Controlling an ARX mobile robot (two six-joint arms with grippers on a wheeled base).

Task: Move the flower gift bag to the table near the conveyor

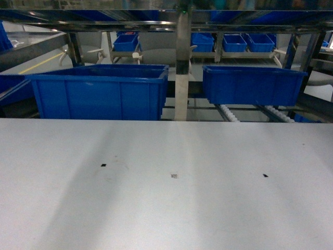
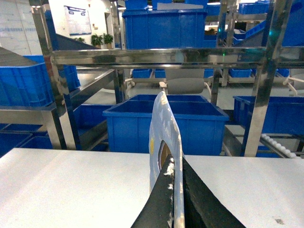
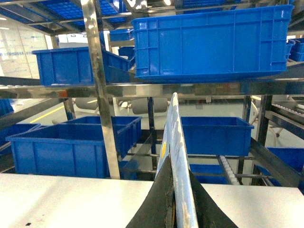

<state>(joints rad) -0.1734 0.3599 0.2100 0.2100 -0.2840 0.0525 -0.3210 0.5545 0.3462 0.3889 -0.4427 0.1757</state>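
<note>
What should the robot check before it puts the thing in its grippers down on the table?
1. Left gripper shut on the thin bluish sheet: ok.
2. Right gripper shut on a thin sheet edge: ok.
3. Held thing is the flower gift bag: cannot tell, only edges show.
4. Table bare ahead apart from small marks: ok.
5. Conveyor right behind the table: ok.
6. Height above the table: cannot tell.

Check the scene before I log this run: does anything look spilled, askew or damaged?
Nothing stands out. The table shows no spill, the blue bins sit square on the conveyor, and each gripper, left and right, pinches a thin upright bag edge.
</note>
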